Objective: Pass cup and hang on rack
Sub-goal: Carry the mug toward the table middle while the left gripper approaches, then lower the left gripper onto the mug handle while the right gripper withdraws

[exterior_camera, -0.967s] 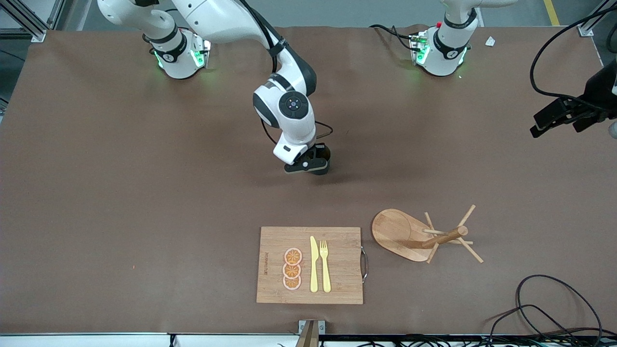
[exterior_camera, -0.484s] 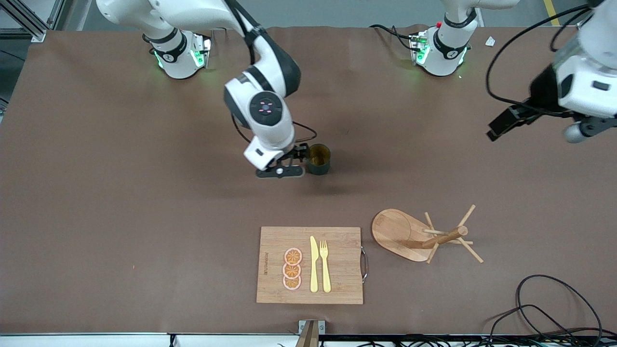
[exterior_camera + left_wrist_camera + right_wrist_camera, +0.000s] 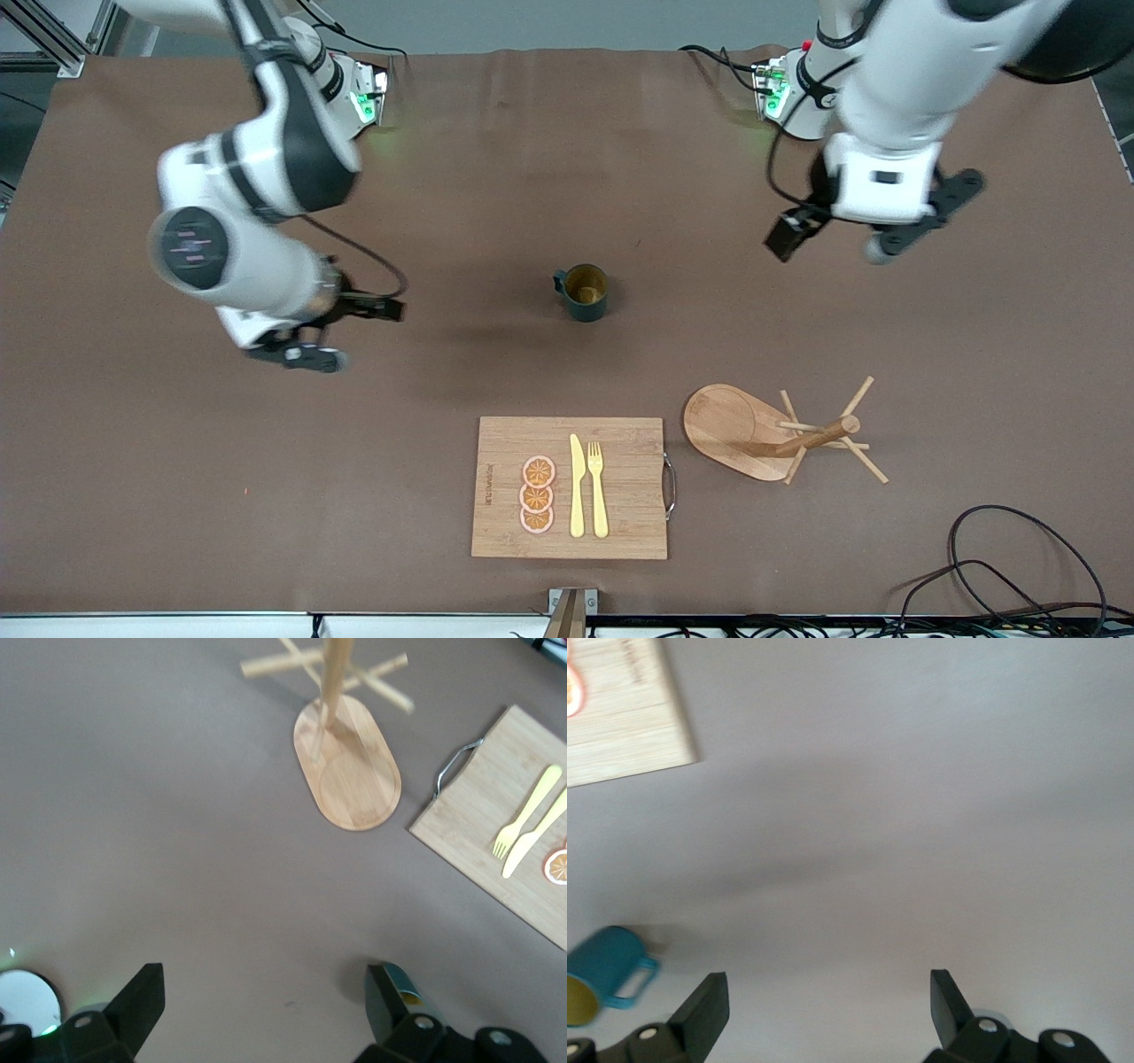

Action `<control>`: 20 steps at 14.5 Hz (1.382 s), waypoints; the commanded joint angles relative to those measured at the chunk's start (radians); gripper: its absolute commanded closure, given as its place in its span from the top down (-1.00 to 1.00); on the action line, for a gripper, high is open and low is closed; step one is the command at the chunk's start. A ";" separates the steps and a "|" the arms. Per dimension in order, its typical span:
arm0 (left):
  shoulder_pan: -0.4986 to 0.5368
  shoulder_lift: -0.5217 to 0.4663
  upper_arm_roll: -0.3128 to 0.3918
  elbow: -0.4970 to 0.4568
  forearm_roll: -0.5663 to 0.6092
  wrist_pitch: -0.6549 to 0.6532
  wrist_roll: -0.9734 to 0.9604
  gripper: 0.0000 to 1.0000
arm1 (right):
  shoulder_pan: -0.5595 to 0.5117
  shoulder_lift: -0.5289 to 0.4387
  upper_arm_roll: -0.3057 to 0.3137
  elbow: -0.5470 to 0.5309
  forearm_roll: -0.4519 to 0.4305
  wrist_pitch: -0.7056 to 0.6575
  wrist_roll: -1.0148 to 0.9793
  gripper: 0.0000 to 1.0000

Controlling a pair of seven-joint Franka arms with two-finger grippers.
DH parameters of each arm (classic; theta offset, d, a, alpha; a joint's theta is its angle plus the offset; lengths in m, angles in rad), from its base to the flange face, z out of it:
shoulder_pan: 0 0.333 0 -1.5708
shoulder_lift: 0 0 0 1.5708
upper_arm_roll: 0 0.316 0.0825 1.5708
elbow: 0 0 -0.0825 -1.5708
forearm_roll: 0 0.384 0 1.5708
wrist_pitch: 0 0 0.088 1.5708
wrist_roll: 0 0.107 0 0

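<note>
My left gripper [image 3: 873, 232], fingers spread, is hanging over bare table near its base. The cup [image 3: 584, 292] is standing upright mid-table, probably set for handover, while my right gripper [image 3: 306, 341] is hanging open, empty.

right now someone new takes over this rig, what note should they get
Right gripper: open, empty, over bare table toward the right arm's end.
Left gripper: open, empty, over bare table toward the left arm's end.
Cup: upright at mid-table, free of both grippers.
Rack: nearer the front camera, beside the cutting board, pegs bare.
Done: cup set down for handover.
Left: left arm picks it up and hangs it.
</note>
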 commanded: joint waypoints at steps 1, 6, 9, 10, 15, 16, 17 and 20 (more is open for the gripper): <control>-0.105 0.076 0.001 0.034 0.054 0.013 -0.159 1.00 | -0.098 -0.062 0.012 -0.030 -0.078 -0.040 -0.199 1.00; -0.285 0.222 0.003 0.040 0.149 0.084 -0.466 1.00 | -0.267 -0.096 0.011 0.003 -0.122 -0.051 -0.338 1.00; -0.371 0.322 0.001 0.076 0.229 0.103 -0.641 1.00 | -0.325 -0.091 0.011 0.065 -0.152 -0.068 -0.379 1.00; -0.406 0.363 0.003 0.102 0.253 0.105 -0.711 1.00 | -0.337 -0.088 0.011 0.082 -0.152 -0.074 -0.381 1.00; -0.544 0.596 0.015 0.245 0.386 0.124 -0.971 1.00 | -0.390 -0.082 0.014 0.093 -0.138 -0.080 -0.410 1.00; -0.564 0.623 0.015 0.245 0.423 0.147 -1.003 1.00 | -0.385 -0.082 0.015 0.108 -0.138 -0.082 -0.410 1.00; -0.579 0.658 0.015 0.247 0.451 0.169 -1.051 1.00 | -0.382 -0.082 0.015 0.119 -0.136 -0.088 -0.410 1.00; -0.633 0.724 0.041 0.248 0.477 0.212 -1.134 1.00 | -0.376 -0.080 0.020 0.122 -0.132 -0.109 -0.405 1.00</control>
